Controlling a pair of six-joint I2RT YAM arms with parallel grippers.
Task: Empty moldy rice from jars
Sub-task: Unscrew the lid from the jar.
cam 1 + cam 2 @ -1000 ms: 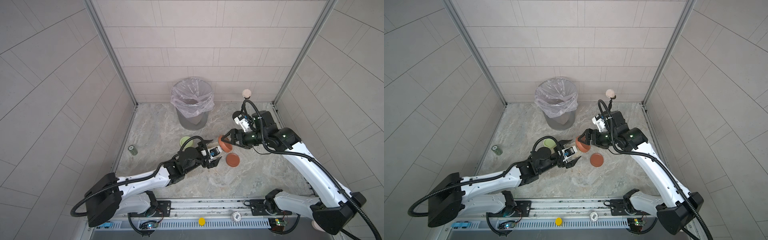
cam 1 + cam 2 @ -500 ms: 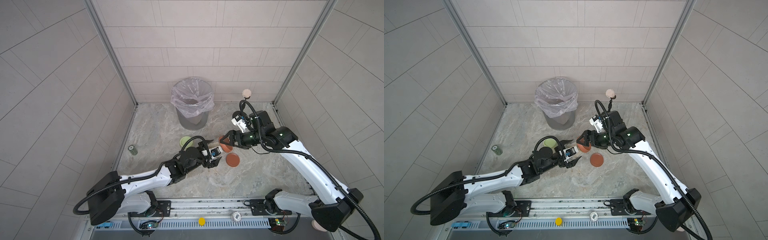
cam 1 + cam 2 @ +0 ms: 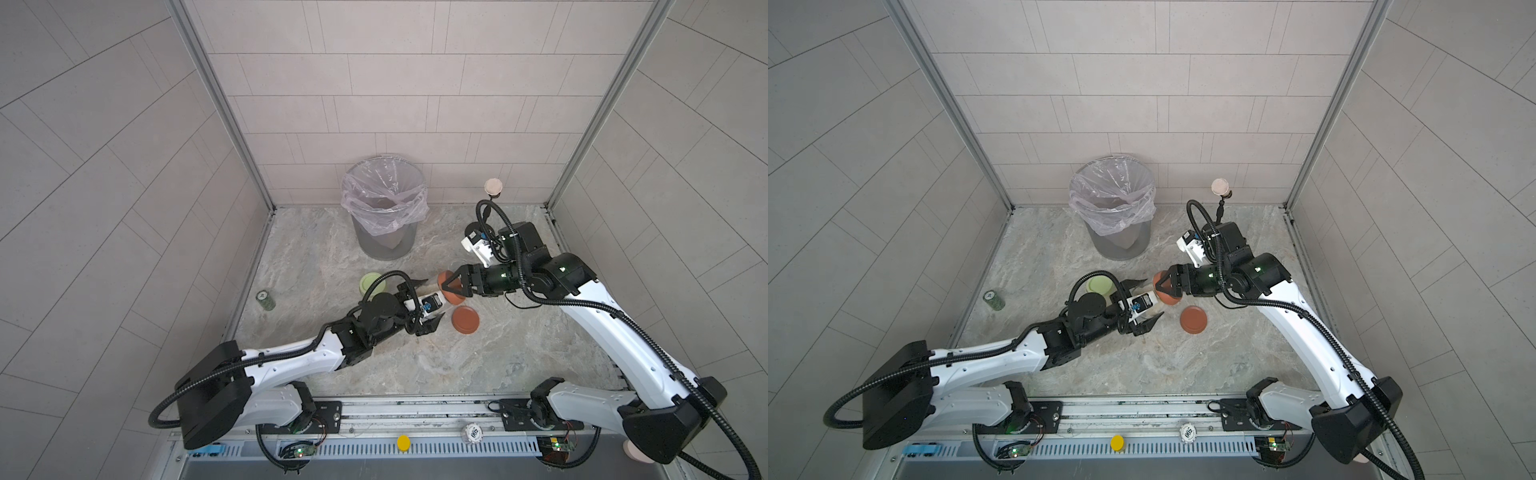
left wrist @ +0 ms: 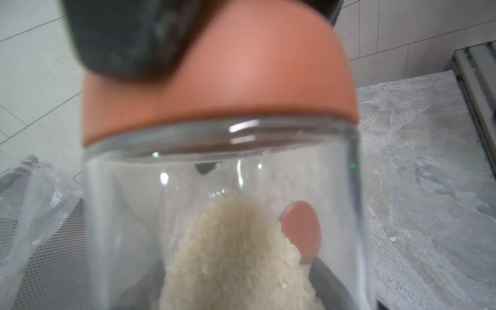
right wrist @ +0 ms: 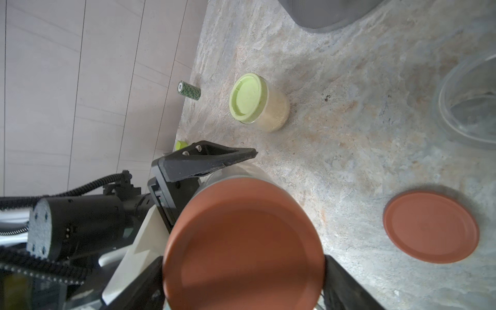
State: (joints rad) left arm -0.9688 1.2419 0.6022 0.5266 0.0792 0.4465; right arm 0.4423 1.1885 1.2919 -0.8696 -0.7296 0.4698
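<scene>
- The left claw (image 3: pixel 432 302) clamps the jar (image 4: pixel 222 174) on its side over the worktop's (image 3: pixel 457 374) middle, rice (image 4: pixel 233 241) inside.
- Its lid (image 5: pixel 244 241) faces the right claw (image 3: pixel 452 286), closed around its rim; the long axis runs claw to claw.

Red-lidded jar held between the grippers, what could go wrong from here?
1. The jar lies tilted in the left gripper over the table, not the bin; once the lid comes off, rice may spill.
2. The right gripper pinches the lid by its rim; twisting could slip the smooth glass.
</scene>
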